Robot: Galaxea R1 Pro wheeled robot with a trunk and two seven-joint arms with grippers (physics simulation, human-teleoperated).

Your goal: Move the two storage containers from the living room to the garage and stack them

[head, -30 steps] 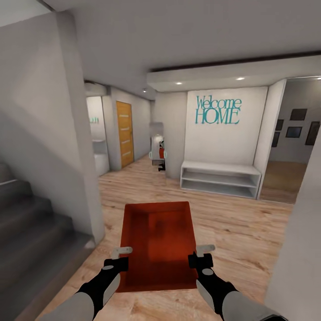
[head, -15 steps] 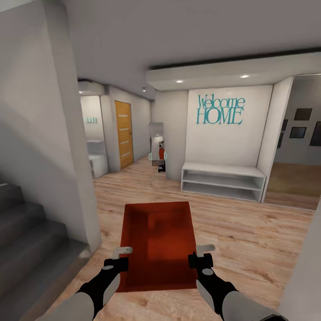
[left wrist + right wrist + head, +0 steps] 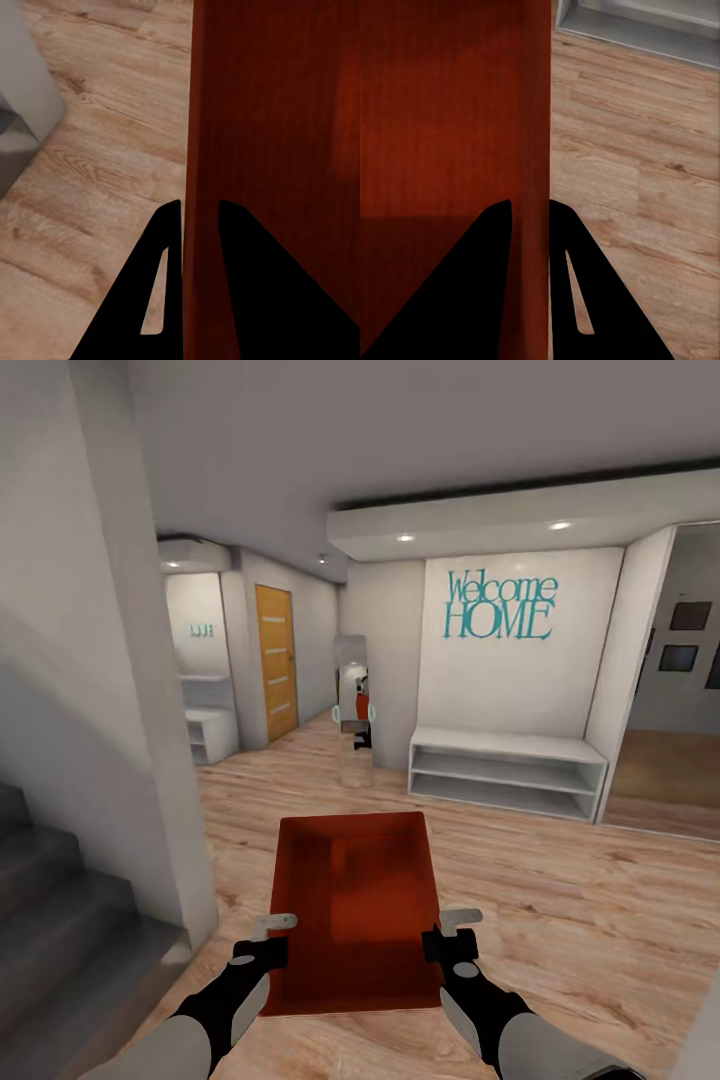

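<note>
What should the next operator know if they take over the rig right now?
Left gripper: shut on the container's left wall.
Right gripper: shut on its right wall.
Storage container: red-orange, empty, carried level between both arms over the wood floor in the hallway, stairs on the left, white bench ahead.
Done: one container picked up.
Left: reach the garage, set it down, fetch the second container and stack it.

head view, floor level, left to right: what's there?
stairs → left gripper → storage container → right gripper → white shelf bench
</note>
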